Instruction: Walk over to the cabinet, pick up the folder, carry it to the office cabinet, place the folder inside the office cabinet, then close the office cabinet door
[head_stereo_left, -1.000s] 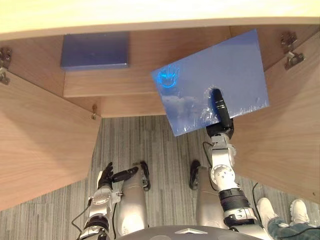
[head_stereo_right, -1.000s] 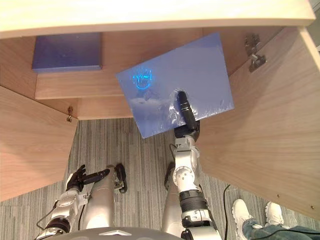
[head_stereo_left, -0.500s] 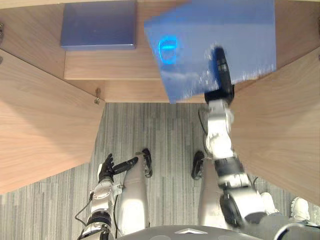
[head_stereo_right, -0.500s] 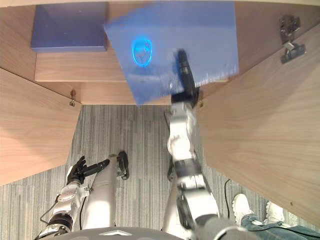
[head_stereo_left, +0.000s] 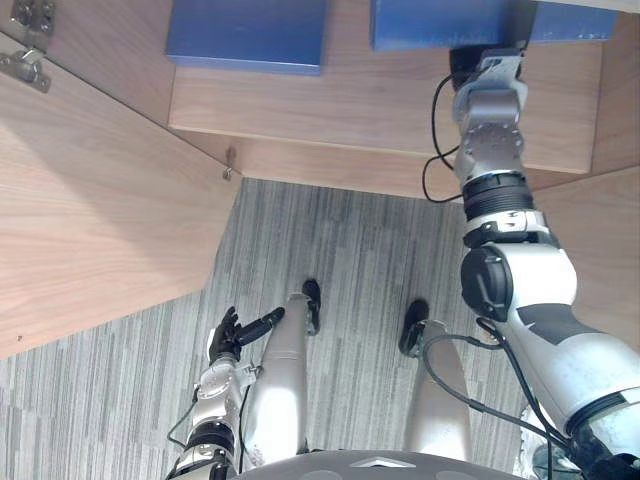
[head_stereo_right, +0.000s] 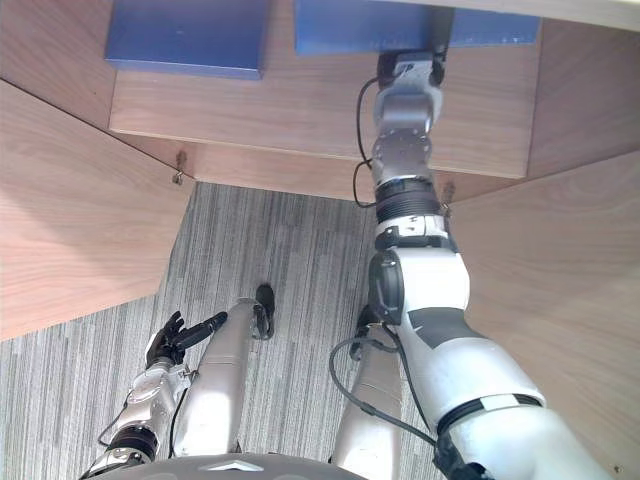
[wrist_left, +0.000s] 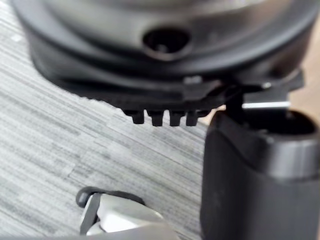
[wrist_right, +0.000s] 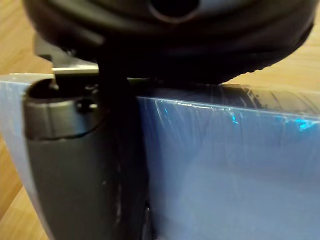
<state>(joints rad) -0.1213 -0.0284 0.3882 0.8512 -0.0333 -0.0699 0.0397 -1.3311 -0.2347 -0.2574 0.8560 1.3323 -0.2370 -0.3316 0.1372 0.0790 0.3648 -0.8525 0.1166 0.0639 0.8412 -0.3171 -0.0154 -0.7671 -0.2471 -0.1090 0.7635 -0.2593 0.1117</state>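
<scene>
thumb of my right hand (wrist_right: 75, 165) pinches the translucent blue plastic folder (head_stereo_left: 420, 25), held over the wooden cabinet shelf (head_stereo_left: 350, 110) straight ahead, long side across; my left hand (head_stereo_left: 225, 338) hangs low, fingers relaxed.

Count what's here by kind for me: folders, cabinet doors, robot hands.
Blue folders: 2
Open wooden doors: 2
Robot hands: 2
Total: 6
</scene>
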